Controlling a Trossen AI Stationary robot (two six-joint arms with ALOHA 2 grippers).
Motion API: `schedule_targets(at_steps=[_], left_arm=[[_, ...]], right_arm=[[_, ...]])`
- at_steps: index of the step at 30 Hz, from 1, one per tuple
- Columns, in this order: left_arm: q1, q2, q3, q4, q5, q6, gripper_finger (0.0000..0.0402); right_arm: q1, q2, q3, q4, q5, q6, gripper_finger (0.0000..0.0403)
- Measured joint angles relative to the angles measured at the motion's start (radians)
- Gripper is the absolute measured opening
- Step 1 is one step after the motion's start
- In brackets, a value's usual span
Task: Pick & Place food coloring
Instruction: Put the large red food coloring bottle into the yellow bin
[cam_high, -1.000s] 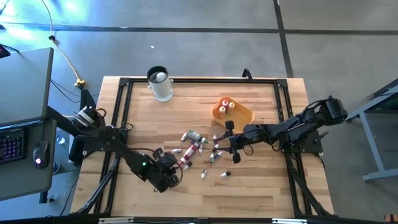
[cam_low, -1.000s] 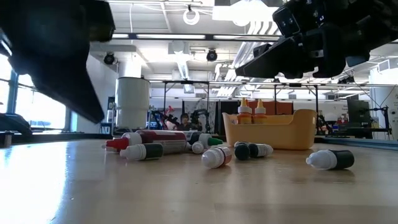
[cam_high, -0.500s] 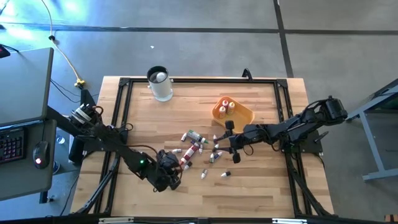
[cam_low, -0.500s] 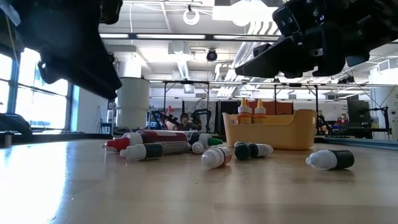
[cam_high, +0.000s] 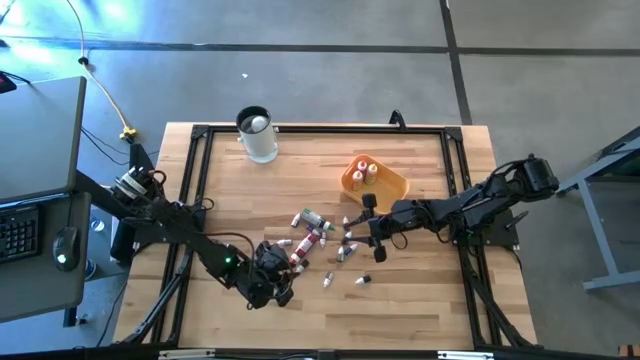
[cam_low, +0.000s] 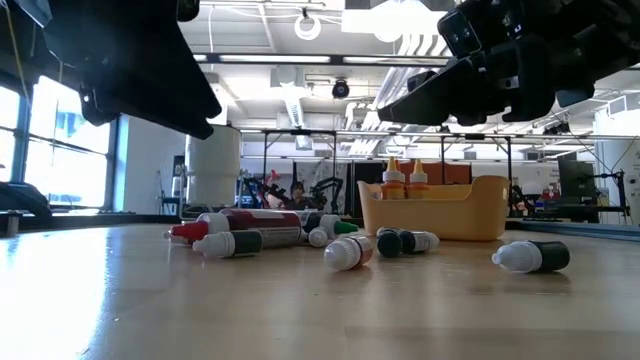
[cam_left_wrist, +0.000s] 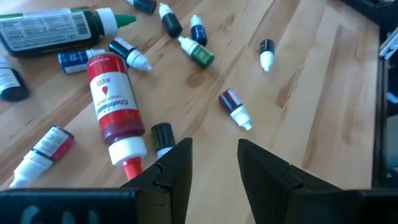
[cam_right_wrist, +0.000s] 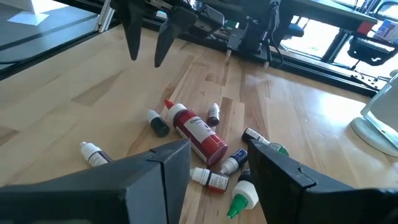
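Observation:
Several small food coloring bottles lie on their sides mid-table, around a larger red bottle (cam_high: 308, 247) (cam_left_wrist: 115, 102). Three more bottles (cam_high: 363, 172) stand in the orange-yellow tray (cam_high: 396, 186). My left gripper (cam_high: 283, 280) (cam_left_wrist: 214, 155) hangs open above the table, just on the near-left side of the scatter. A dark white-capped bottle (cam_left_wrist: 163, 135) lies beside one of its fingers, untouched. My right gripper (cam_high: 362, 232) (cam_right_wrist: 217, 168) hovers open over the right side of the pile, with nothing between its fingers.
A tall clear cup (cam_high: 257, 133) stands at the far edge, left of centre. Two loose bottles (cam_high: 328, 281) (cam_high: 363, 282) lie nearer the front edge. A black frame (cam_high: 200, 135) borders the tabletop. Bare wood stretches along the near side and far right.
My left gripper has risen and tipped its fingers up nearer to level, edging slightly toward the bottles. Its finger gap looks the same. The bottles and my right gripper have stayed put.

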Motion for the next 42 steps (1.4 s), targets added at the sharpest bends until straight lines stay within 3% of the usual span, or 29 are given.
schedule_targets(at_steps=[14,37,42], left_arm=[[0.006,0.006,0.000,0.091,-0.075,0.137,0.0129],[0.006,0.006,0.000,0.056,-0.109,0.135,0.0129],[-0.001,0.006,0.000,0.060,-0.217,0.136,0.0155]], right_arm=[[0.000,0.000,0.000,0.000,0.000,0.000,0.0154],[0.000,0.000,0.000,0.000,0.000,0.000,0.0154],[0.000,0.000,0.000,0.000,0.000,0.000,0.0154]])
